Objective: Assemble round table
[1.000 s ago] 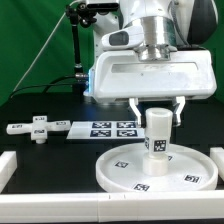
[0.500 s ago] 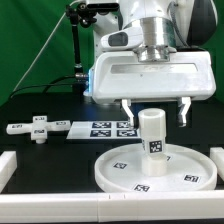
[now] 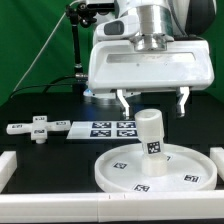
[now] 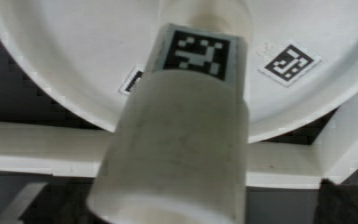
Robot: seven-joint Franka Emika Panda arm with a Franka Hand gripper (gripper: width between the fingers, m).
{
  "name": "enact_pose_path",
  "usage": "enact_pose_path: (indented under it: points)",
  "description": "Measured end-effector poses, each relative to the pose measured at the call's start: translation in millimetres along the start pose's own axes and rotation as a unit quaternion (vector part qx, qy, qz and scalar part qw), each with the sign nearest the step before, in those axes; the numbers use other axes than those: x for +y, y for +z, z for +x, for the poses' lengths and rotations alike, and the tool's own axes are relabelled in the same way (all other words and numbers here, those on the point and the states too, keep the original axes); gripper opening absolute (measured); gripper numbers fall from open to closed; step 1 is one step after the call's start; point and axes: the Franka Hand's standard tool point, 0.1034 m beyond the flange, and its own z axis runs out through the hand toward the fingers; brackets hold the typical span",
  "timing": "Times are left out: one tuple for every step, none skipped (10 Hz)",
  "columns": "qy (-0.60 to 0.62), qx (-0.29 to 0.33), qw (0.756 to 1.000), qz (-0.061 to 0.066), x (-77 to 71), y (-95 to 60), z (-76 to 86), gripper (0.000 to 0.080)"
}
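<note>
— How does the round table look at this moment?

— A large rimmed white disc is seen lying flat on the black surface. Small black-and-white square tags are carried on its face. A short white cylindrical post is seen leaning to the left at its middle, and one tag is shown on its side.

— And in the wrist view?

— The post is seen along its length, with the disc beyond it.

— Where is the flat cross-shaped piece found?

— Well apart from the disc, toward the exterior view's left, beside the marker board.

— Is anything gripped?

— Nothing is. The gripper is held above the post, with its fingers spread wide and clear of the post on both sides.
</note>
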Motion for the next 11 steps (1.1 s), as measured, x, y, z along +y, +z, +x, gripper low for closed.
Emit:
enact_pose_path:
  points:
    - [0.002,-0.002,1.000,0.001,1.8,-1.3,4.5,0.0649]
    - [0.002,-0.010,1.000,0.005,-0.2,-0.1,2.3,0.0649]
    - [0.002,-0.020,1.000,0.010,-2.7,0.5,1.2,0.0649]
    - [0.002,-0.020,1.000,0.010,-2.2,0.5,1.5,0.0649]
    - [0.002,-0.040,0.999,0.019,-6.2,2.5,-2.0,0.0649]
    - [0.005,-0.085,0.996,0.039,-9.6,6.2,-6.2,0.0649]
    - [0.003,-0.115,0.992,0.053,-11.1,7.4,-1.0,0.0649]
    - [-0.006,-0.169,0.983,0.073,-14.0,6.4,0.4,0.0649]
    - [-0.005,-0.187,0.979,0.080,-11.7,7.2,6.0,0.0649]
    - [-0.005,-0.230,0.969,0.091,-15.3,7.7,1.2,0.0649]
    - [-0.007,-0.253,0.962,0.097,-17.3,8.8,2.2,0.0649]
